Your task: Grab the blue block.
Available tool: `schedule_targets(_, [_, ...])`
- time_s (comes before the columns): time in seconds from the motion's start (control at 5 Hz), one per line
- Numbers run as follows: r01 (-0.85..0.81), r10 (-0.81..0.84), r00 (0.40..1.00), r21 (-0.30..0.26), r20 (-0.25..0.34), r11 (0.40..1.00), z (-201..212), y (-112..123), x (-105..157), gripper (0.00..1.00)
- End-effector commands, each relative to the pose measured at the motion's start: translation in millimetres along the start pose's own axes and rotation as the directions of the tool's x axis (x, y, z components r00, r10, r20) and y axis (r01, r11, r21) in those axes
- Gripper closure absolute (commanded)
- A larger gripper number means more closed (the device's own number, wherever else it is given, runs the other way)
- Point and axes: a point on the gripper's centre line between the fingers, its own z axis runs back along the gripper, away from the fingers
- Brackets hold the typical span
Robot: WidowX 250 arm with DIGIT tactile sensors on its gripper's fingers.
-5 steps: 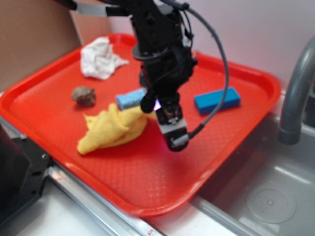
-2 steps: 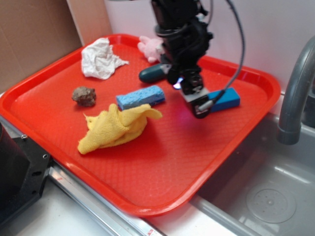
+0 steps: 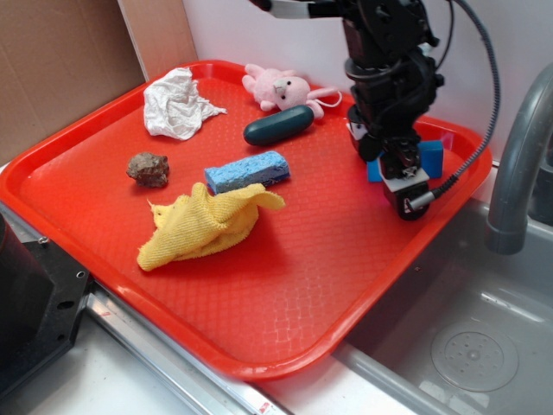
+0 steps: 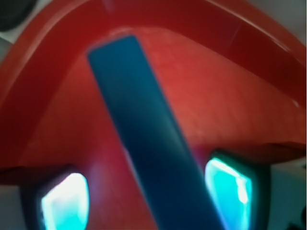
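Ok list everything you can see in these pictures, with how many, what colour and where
tray: one, red, on the counter beside the sink
blue block: one, saturated blue, far right corner of the tray, partly hidden by the arm
sponge: one, light blue, tray middle
capsule: one, dark teal, behind the sponge
plush toy: one, pink, far edge of the tray
yellow cloth: one, crumpled, in front of the sponge
white cloth: one, crumpled, far left corner
rock: one, brown, left side
sink: one, grey, right of the tray
faucet: one, grey, right edge
gripper: one, black, over the blue block, jaws open either side of it
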Motion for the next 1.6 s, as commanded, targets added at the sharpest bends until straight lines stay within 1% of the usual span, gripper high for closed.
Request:
schedule_targets(0.0, [-0.002,0.003,1.000,-0.028,0.031,1.000,6,-11,1,0.95])
schedule_targets(0.2, [-0.031,0.032,0.999,-0.039,0.020,0.999,9,-6,-9,1.00])
schedule_targets(0.4, [-0.128,0.129,0.990,-0.030,0.059,0.991,32,5,-39,1.00])
schedule_targets(0.6, [-0.307,0.304,0.947,0.019,0.101,0.951,86,-6,-83,1.00])
schedule_targets(0.8, [-0.453,0.444,0.887,0.054,0.127,0.890,117,-13,-110,1.00])
schedule_targets(1.0, [-0.654,0.643,0.757,0.107,0.120,0.749,145,-1,-137,1.00])
schedule_targets(1.2, [-0.803,0.798,0.595,0.092,0.091,0.588,148,27,-167,1.00])
schedule_targets(1.4, [-0.830,0.833,0.553,0.115,0.040,0.545,140,43,-188,1.00])
